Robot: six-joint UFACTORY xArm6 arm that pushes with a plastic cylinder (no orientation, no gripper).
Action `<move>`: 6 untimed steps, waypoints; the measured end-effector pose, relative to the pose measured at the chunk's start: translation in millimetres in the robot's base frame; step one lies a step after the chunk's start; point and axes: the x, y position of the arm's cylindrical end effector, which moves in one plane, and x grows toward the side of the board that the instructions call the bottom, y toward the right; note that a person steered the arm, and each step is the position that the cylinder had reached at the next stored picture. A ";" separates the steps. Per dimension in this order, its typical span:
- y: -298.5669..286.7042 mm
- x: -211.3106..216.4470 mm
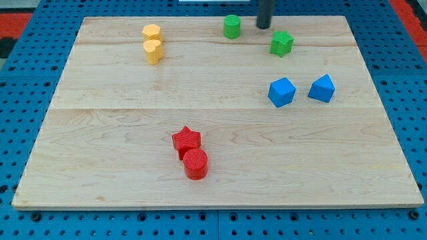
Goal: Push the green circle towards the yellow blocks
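Sitting far off to the left of my tip [264,27], the two yellow blocks touch each other near the board's top-left: a yellow hexagon [151,31] with a second yellow block [153,51] just below it. Lower down the board [100,153], well apart from my tip, a red star [186,141] touches a red circle [195,164]. The green circle [231,27] stands just to my tip's left, apart from it. My rod carries no jaws, so nothing is grasped. A green star [281,43] lies just down-right of my tip. Further down-right sit a blue cube [281,92] and a second blue block [322,89].
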 end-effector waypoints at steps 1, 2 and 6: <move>-77.7 0.1; -80.6 -5.8; -119.0 25.7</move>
